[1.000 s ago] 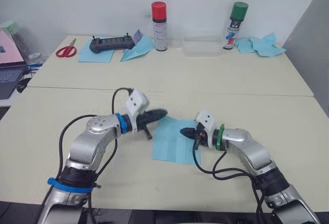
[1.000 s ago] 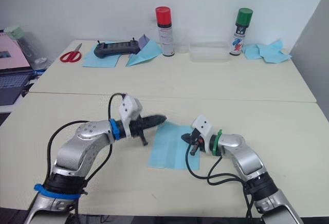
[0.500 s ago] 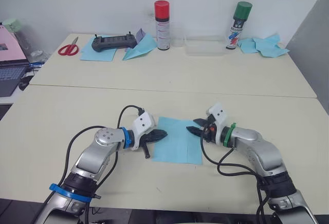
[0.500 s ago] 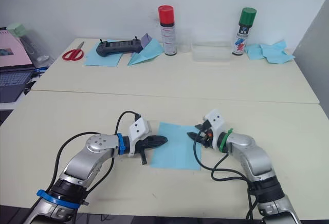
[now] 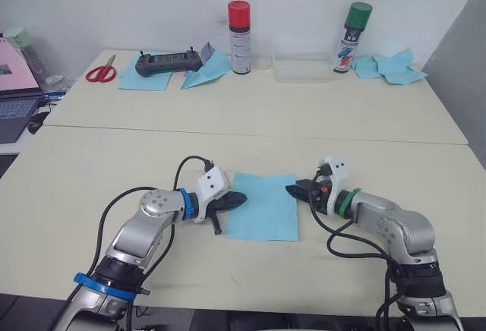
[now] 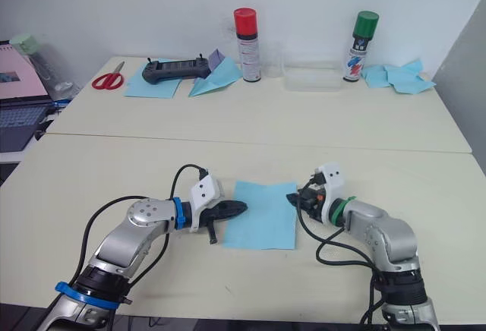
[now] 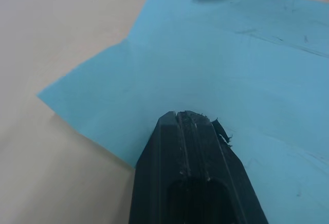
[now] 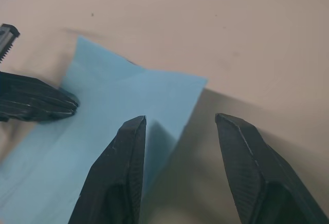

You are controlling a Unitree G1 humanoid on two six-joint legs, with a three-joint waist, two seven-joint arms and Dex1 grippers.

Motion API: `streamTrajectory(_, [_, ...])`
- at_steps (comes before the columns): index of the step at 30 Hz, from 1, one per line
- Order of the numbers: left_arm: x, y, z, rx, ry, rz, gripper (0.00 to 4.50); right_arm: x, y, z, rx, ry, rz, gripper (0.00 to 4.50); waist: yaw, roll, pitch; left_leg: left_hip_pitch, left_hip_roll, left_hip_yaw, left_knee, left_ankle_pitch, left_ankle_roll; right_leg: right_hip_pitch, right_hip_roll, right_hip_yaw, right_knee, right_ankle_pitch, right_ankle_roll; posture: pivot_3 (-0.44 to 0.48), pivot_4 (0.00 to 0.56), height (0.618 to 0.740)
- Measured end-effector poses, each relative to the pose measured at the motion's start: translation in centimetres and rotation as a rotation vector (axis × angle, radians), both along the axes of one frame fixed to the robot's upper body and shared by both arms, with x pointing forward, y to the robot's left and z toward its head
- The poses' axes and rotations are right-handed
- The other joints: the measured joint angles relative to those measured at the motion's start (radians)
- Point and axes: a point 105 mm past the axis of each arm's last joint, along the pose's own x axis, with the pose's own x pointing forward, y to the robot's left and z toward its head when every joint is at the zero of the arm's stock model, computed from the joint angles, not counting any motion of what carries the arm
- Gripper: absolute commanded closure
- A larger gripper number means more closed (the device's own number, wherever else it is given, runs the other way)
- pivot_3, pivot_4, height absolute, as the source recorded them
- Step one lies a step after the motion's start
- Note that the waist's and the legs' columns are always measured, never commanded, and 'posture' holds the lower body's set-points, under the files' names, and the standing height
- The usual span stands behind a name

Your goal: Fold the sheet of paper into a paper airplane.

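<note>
Black fingers of our left gripper are pressed together, flat on the sheet of paper at its 9 o'clock edge. Our right gripper has its fingers about half open at the sheet's 3 o'clock edge, near the far corner, and holds nothing. We see the light-blue sheet lying flat on the near table, between our two grippers. Its long side runs from 12 to 6 o'clock. It looks thin, with faint straight crease lines and one edge a little lifted. At 12 o'clock, well apart, stand a red-capped can and a green-capped can.
</note>
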Motion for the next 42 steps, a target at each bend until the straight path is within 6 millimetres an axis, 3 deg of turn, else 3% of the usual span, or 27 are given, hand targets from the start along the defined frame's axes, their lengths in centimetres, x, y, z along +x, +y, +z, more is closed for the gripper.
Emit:
streamTrajectory(2, [0.0, 0.0, 0.0, 0.001, -0.001, -0.001, 4.50, 0.0, 0.4, 0.1, -0.002, -0.011, 0.014, 2.90, 0.000, 0.000, 0.000, 0.000, 0.000, 0.000, 0.000, 0.000, 0.000, 0.000, 0.000, 0.000, 0.000, 0.000, 0.000, 0.000, 0.150, 0.740])
streamTrajectory(6, [0.0, 0.0, 0.0, 0.003, -0.002, -0.001, 4.50, 0.1, 1.0, 0.5, -0.030, -0.055, 0.052, 4.38, 0.000, 0.000, 0.000, 0.000, 0.000, 0.000, 0.000, 0.000, 0.000, 0.000, 0.000, 0.000, 0.000, 0.000, 0.000, 0.000, 0.150, 0.740])
streamTrajectory(7, [0.0, -0.1, 0.0, 0.004, -0.003, -0.002, 4.50, 0.1, 1.1, 0.6, -0.041, -0.072, 0.069, 4.48, 0.000, 0.000, 0.000, 0.000, 0.000, 0.000, 0.000, 0.000, 0.000, 0.000, 0.000, 0.000, 0.000, 0.000, 0.000, 0.000, 0.150, 0.740])
streamTrajectory(18, [0.0, -0.2, -0.1, 0.015, -0.020, -0.009, 4.50, -0.6, 2.0, 0.7, -0.241, -0.284, 0.252, 4.48, 0.001, 0.000, 0.000, 0.000, 0.000, 0.000, 0.000, 0.000, 0.000, 0.000, 0.000, 0.000, 0.000, 0.000, 0.000, 0.000, 0.150, 0.740])
streamTrajectory(33, [0.6, -0.6, 0.3, 0.021, -0.017, -0.034, 4.50, -1.0, 3.4, -1.4, -0.397, -0.354, 0.376, 4.48, 0.003, 0.000, 0.000, 0.000, 0.000, 0.000, 0.002, 0.000, 0.000, 0.001, 0.000, 0.000, 0.000, 0.000, 0.000, 0.000, 0.150, 0.740])
streamTrajectory(38, [1.0, -2.3, 1.1, -0.029, 0.022, -0.051, 4.50, -0.8, 3.8, -1.3, -0.426, -0.382, 0.403, 4.48, -0.002, -0.001, 0.001, 0.000, 0.000, 0.000, 0.002, 0.000, 0.000, 0.000, 0.000, 0.000, 0.000, 0.000, 0.001, 0.000, 0.150, 0.740])
streamTrajectory(42, [2.0, -4.6, 3.4, -0.101, -0.005, -0.075, 4.50, -0.8, 3.8, -1.3, -0.434, -0.393, 0.413, 4.48, -0.001, -0.001, 0.001, 0.000, 0.000, 0.000, 0.002, 0.000, 0.000, 0.001, 0.001, 0.000, 0.000, 0.001, 0.001, 0.000, 0.150, 0.740])
